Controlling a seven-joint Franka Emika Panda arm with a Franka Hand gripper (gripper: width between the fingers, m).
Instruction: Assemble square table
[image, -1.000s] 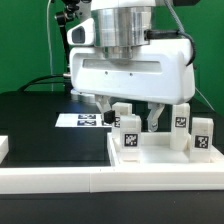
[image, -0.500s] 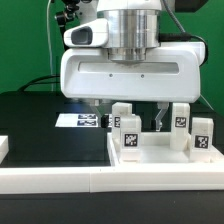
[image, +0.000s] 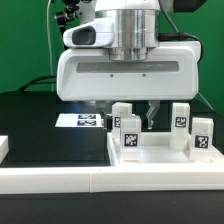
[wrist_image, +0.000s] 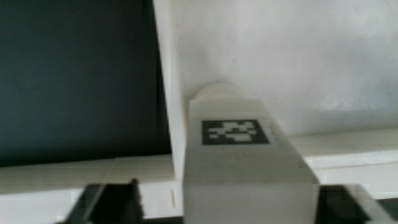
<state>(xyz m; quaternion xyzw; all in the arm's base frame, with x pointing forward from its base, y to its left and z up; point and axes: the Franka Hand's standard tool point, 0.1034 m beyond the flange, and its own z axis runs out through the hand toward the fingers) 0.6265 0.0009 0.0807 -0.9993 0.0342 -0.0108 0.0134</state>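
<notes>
The gripper (image: 137, 113) is sitting low over the square top (image: 160, 160), at about four o'clock on the table (image: 40, 130), its jaws part-open around a tagged leg (wrist_image: 237, 140); whether they are gripping it I cannot tell. Next, it likely needs a firm pinch before lifting.

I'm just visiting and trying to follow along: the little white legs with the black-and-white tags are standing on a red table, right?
Not quite. The legs do stand upright with their tags showing, but the white square top under them lies on a black table, not a red one. The exterior view shows this; the only other colour there is the green background behind the gripper.
</notes>
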